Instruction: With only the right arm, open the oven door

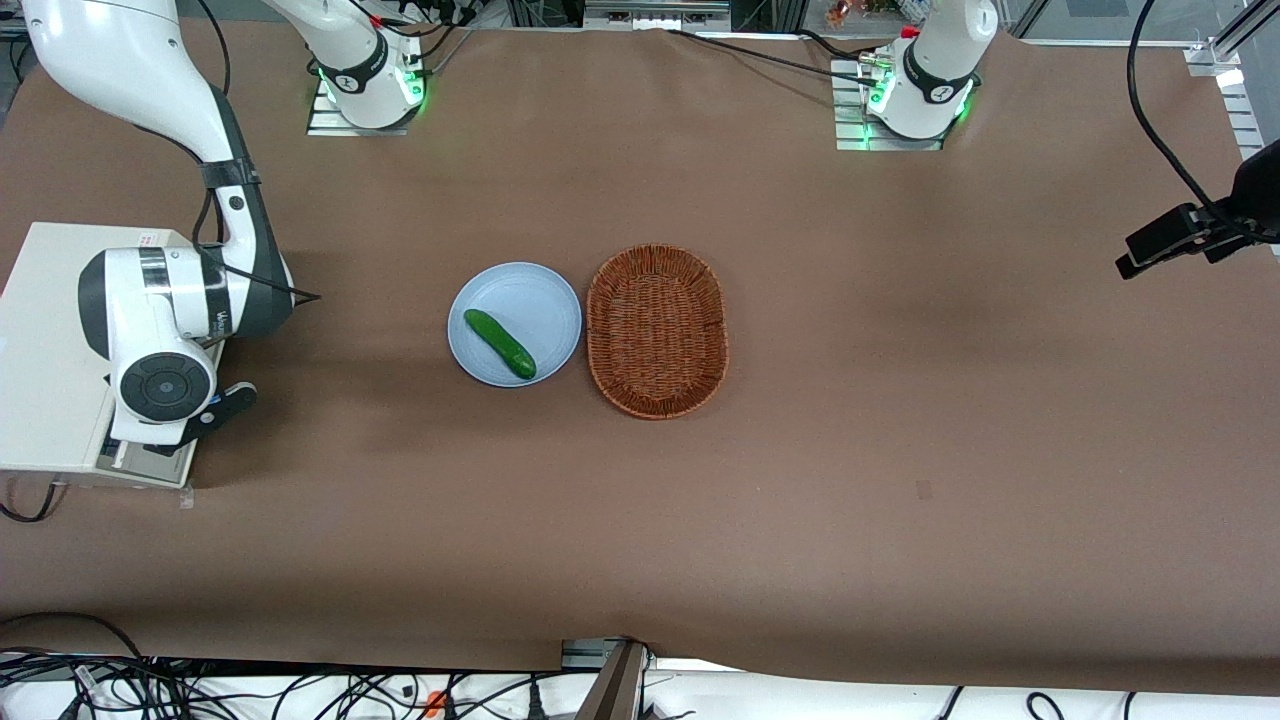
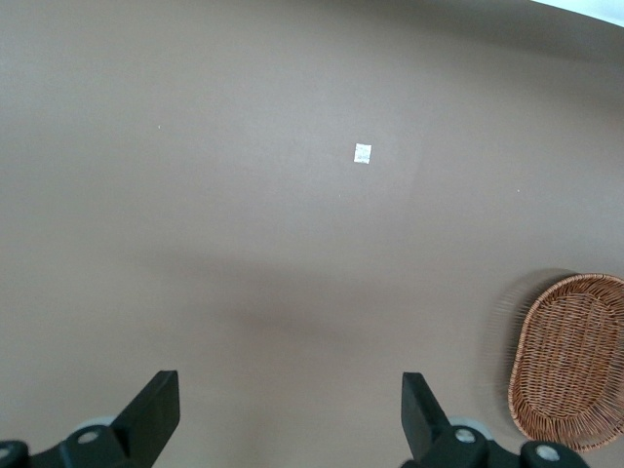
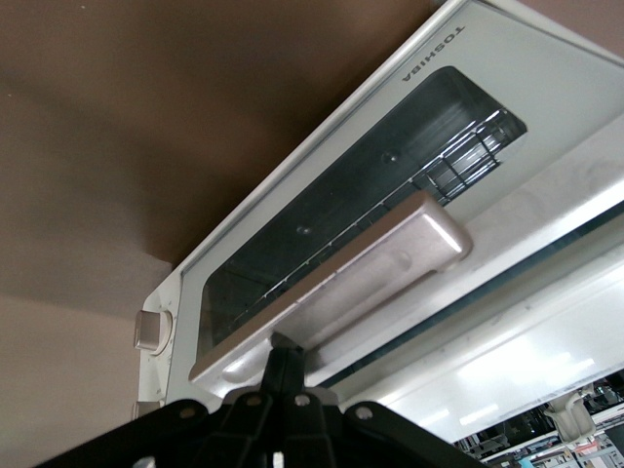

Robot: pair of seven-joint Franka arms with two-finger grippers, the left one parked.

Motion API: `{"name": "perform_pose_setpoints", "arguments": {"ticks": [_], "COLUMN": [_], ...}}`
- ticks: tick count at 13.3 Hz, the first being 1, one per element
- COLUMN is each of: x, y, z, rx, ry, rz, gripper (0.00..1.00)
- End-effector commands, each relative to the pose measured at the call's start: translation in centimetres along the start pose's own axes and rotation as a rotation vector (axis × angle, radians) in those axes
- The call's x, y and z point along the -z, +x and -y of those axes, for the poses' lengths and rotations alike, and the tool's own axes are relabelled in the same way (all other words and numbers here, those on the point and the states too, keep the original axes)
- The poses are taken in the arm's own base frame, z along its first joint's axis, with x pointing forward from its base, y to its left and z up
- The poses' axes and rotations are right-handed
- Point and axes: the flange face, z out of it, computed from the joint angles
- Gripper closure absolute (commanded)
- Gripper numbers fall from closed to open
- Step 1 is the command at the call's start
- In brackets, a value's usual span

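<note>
The cream-white toaster oven [image 1: 50,340] stands at the working arm's end of the table. The right arm [image 1: 165,310] bends down over the oven's edge nearest the front camera, and its wrist hides the gripper there. In the right wrist view the oven door [image 3: 322,224] shows its dark glass window and silver bar handle [image 3: 370,258]. My gripper [image 3: 284,343] is shut, fingers pressed together, with the tips touching the handle's edge. A thin dark gap runs between the door's handle edge and the oven body [image 3: 507,331].
A light blue plate [image 1: 540,300] with a green cucumber [image 1: 499,343] sits mid-table, beside a brown wicker basket [image 1: 657,330], which also shows in the left wrist view [image 2: 570,361]. A black gripper hangs at the parked arm's end.
</note>
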Motion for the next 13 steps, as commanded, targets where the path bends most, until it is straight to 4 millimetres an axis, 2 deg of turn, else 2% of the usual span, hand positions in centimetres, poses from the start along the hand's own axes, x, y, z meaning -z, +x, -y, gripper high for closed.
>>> {"name": "perform_pose_setpoints", "arguments": {"ticks": [1,8,13], "x": [-5.5,-5.9,-7.0], "y": [4.5,5.3,6.3], "z": [0.4,0.9,1.5], "rx": [0.010,-0.006,-0.009], "ry": [0.043,0.078,0.109], "rz": [-0.106,-0.130,-0.146], "gripper": [1.00,1.00,1.00]}}
